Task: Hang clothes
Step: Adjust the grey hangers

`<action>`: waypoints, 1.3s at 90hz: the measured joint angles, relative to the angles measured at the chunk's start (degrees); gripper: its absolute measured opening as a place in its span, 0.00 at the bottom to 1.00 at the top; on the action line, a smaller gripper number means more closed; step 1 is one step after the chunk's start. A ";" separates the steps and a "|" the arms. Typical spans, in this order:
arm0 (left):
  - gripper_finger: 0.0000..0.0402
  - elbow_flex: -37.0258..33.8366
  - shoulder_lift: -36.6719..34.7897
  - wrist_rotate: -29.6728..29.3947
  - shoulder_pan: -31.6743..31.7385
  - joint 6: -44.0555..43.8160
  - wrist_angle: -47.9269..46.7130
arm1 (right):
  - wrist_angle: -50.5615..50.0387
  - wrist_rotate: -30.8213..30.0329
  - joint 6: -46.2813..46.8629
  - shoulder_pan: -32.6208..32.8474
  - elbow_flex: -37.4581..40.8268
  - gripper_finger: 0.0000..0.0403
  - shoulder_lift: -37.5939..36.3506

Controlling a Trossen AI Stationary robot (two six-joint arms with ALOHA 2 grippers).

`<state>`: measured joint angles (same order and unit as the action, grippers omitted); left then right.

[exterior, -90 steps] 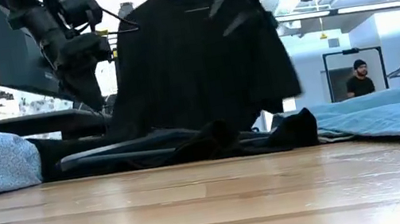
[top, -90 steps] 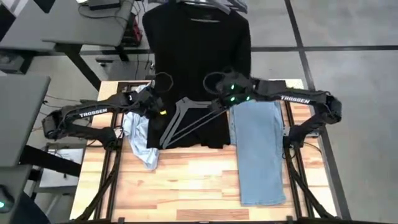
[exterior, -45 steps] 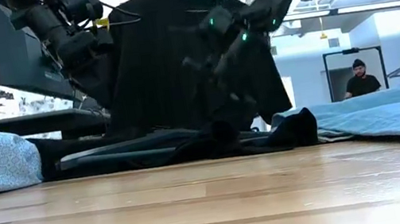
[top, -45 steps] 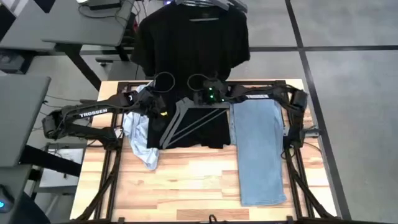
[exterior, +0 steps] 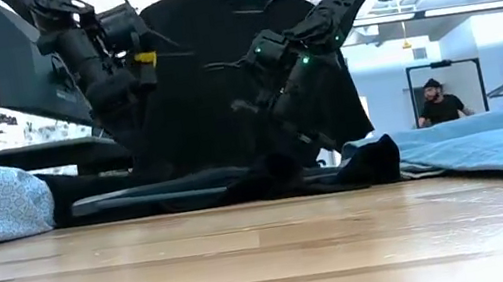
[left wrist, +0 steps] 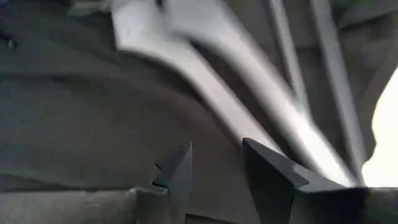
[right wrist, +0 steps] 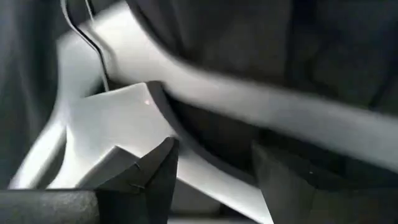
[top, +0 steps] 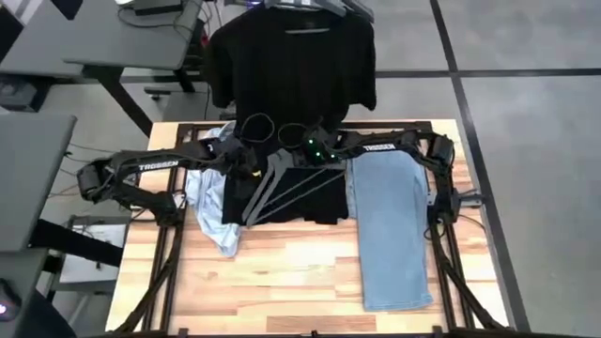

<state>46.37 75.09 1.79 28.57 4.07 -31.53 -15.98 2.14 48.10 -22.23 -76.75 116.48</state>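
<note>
– what sits at your left?
– the crumpled button shirt [top: 208, 202], then your left gripper [top: 246, 167], fingers parted with nothing between them, over the black t-shirt [top: 282, 188] lying mid-table.
– and rightward?
– the grey hangers lie on that t-shirt; your right gripper [top: 293, 150] is at their top, jaws apart around the neck. the jeans [top: 390, 225] lie flat at the right.

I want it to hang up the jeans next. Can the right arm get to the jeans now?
Probably yes. The jeans lie flat and uncovered right beside the right gripper, which hovers over the grey hangers on the black t-shirt.
</note>
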 joint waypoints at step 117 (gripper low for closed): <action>0.31 -7.67 0.97 3.98 8.37 -2.13 5.51 | -3.63 -0.34 8.91 13.02 -8.27 0.47 3.81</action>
<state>38.70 76.05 5.77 36.94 1.94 -26.02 -19.61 1.79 57.01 -9.21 -85.03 120.29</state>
